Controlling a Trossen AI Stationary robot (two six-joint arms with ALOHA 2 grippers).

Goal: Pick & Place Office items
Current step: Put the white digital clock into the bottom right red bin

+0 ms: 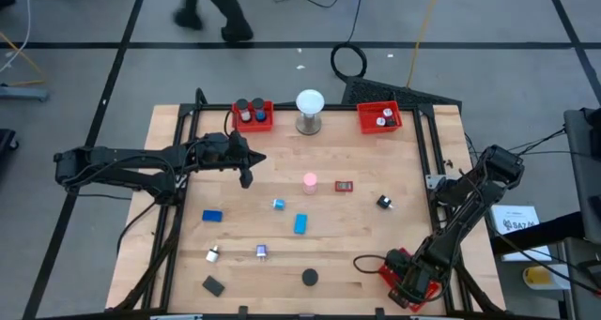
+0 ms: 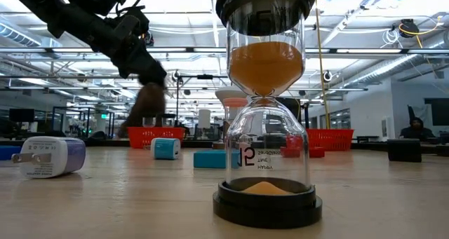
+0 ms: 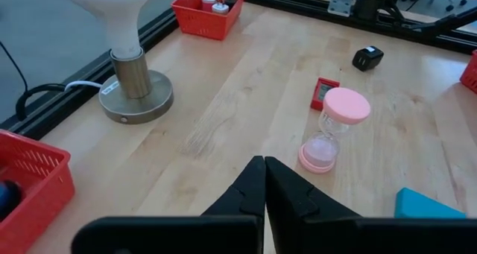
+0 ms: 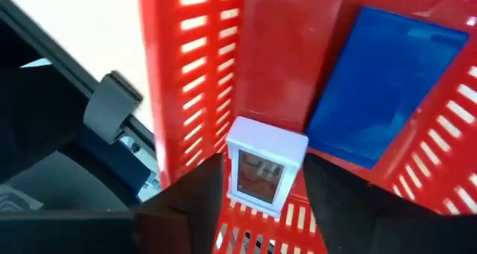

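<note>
Small office items lie spread over the wooden table: blue blocks [image 1: 212, 216] [image 1: 300, 224], a pink sand timer [image 3: 328, 131], a red timer [image 1: 344, 185], a black charger [image 1: 384, 202] and a black-capped sand timer [image 2: 265, 106]. My left gripper [image 3: 264, 187] hovers shut above the table's left middle and holds nothing. At the near right corner my right gripper [image 4: 264, 191] reaches down into a red mesh tray [image 4: 194, 75], closing on a small white block [image 4: 264, 164]. A flat blue block [image 4: 380, 83] lies in that tray. My right gripper is closing on the white block from two opposite sides [image 4: 232, 172], one finger on each. The fingers come slanting down from above into the red tray. Whether the block's underside rests on the tray floor cannot be told.
A white globe lamp on a metal base [image 1: 310, 109] stands at the far middle, between two red trays [image 1: 254, 114] [image 1: 379, 117] with small items in them. A white plug adapter [image 2: 49, 157] and a purple-and-white plug charger lie near the front. A person walks beyond the table.
</note>
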